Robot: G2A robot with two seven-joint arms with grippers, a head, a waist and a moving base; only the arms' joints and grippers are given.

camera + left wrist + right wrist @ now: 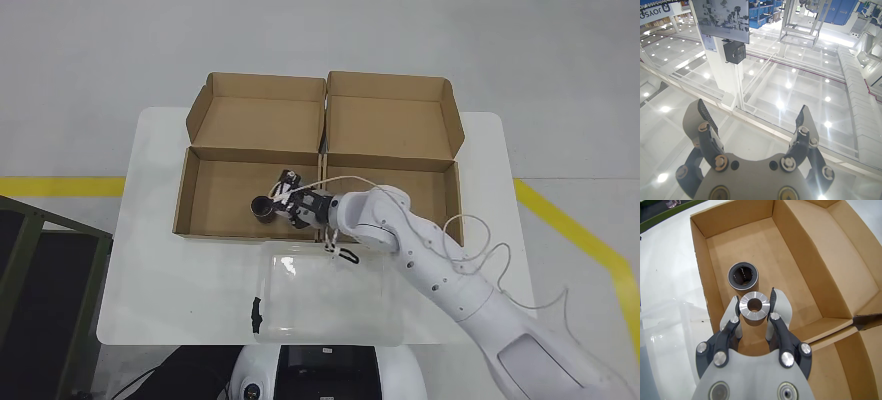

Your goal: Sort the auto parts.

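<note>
Nearest the robot, a clear plastic tray (330,295) is sitting at the front edge of the white table (150,270). Just beyond, the right gripper (754,299) is hanging above the left cardboard box (791,256), its fingers clamping a silver metal bushing (754,308) from both sides. A black ring bearing (743,277) is lying just beside it. The left gripper (752,105) is pointing at the ceiling, fingers spread wide and gripping nothing.

top: down on table (150,250) | left wrist: toward ceiling (800,85) | right wrist: close, shares box (753,237) with top
</note>
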